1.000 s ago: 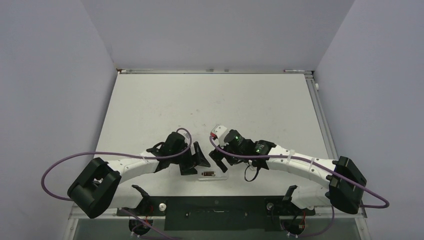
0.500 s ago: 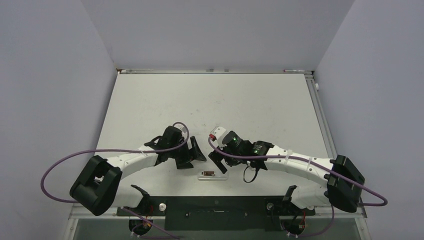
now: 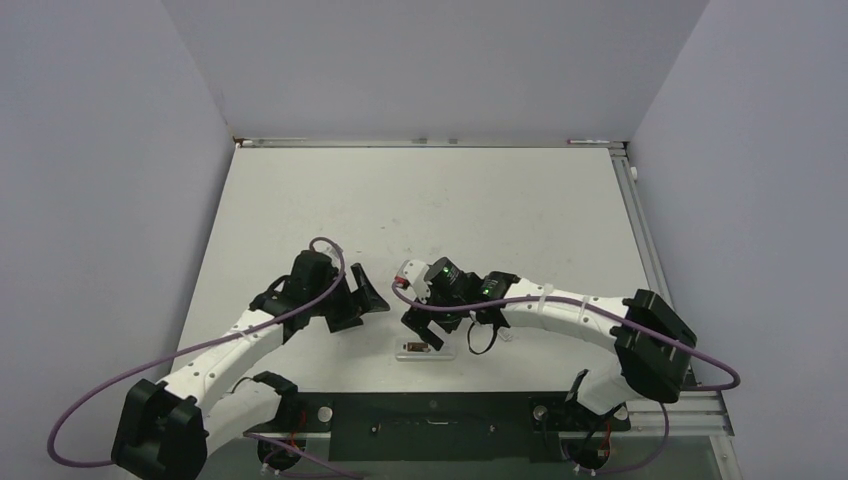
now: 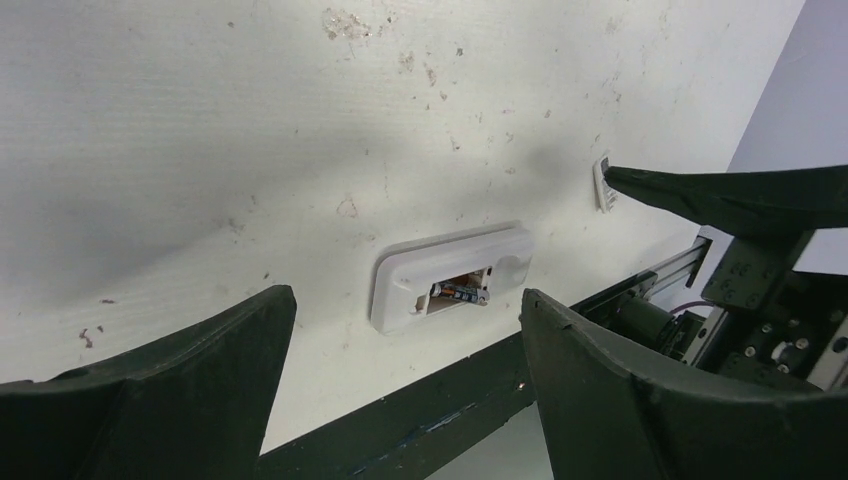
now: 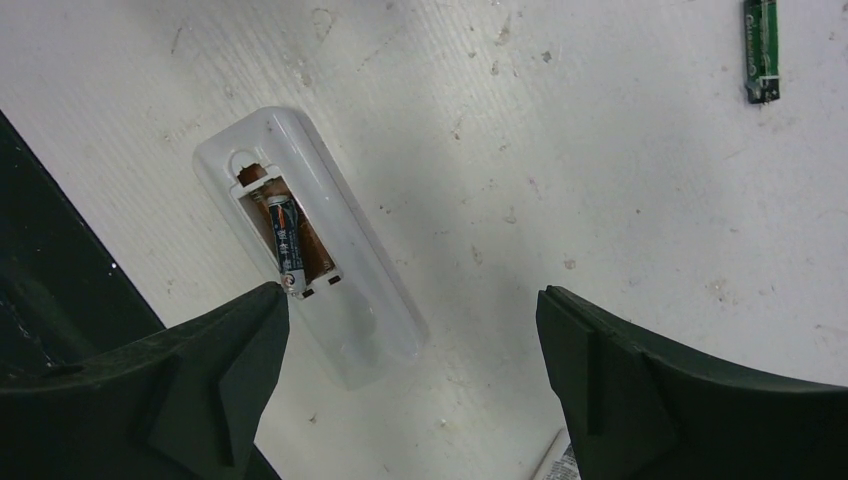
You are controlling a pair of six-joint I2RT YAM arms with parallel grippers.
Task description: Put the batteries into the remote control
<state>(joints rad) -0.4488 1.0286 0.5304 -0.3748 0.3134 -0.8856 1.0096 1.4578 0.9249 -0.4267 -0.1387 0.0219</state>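
Observation:
The white remote control (image 5: 330, 270) lies back up near the table's front edge, its brownish recess uncovered. One dark battery (image 5: 284, 236) lies in the recess, also seen in the left wrist view (image 4: 458, 292). A second dark green battery (image 5: 760, 50) lies loose on the table, apart from the remote. My right gripper (image 5: 410, 298) is open and empty just above the remote (image 3: 420, 349). My left gripper (image 4: 407, 298) is open and empty, up and to the left of the remote (image 4: 450, 270).
A small white ribbed piece (image 4: 603, 182) lies on the table beyond the remote, beside the right gripper's finger (image 4: 730, 195). The black frame rail (image 3: 430, 410) runs along the table's near edge, just in front of the remote.
My left gripper has drawn back to the left, away from the remote. My right gripper has shifted only slightly left, still over the remote. The remote has not moved.

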